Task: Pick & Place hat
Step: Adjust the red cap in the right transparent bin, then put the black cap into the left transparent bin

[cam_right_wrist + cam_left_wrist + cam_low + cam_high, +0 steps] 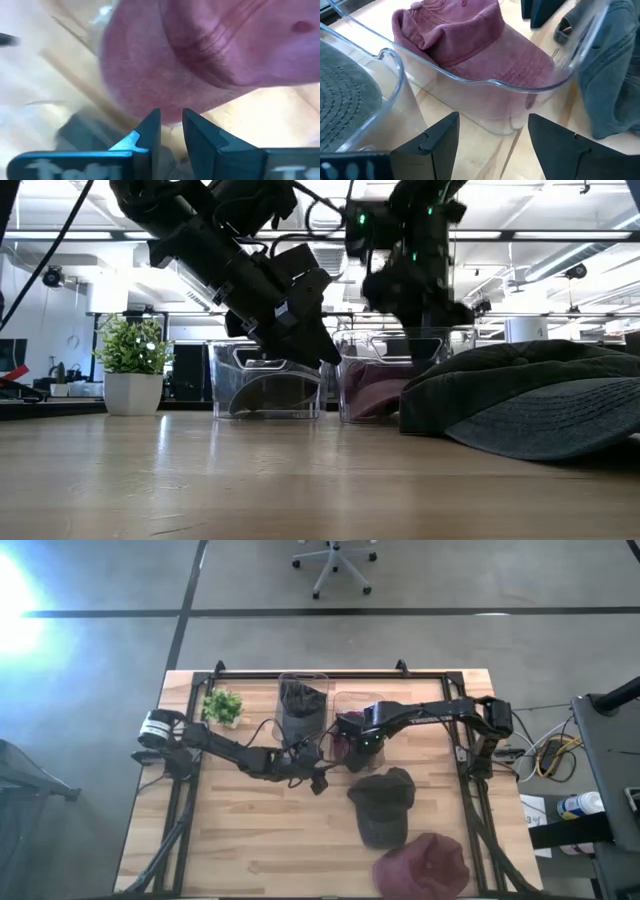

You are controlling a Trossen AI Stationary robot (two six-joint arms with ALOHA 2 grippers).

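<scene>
Hat-wise it looks about half done: a maroon hat (470, 45) sits in the right clear bin (485, 85) under the nearly pinched, empty right claw (171, 122), left claw (492, 135) released nearby, grey hat (382, 802) and another maroon hat (425, 865) still on the surface (250, 840).

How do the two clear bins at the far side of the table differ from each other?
The left clear bin holds a dark grey hat, while the right clear bin holds a maroon hat. The right gripper is over the right bin; nothing hangs over the left one. The left gripper waits open on the near side of both. Both bins are transparent and stand side by side.
</scene>
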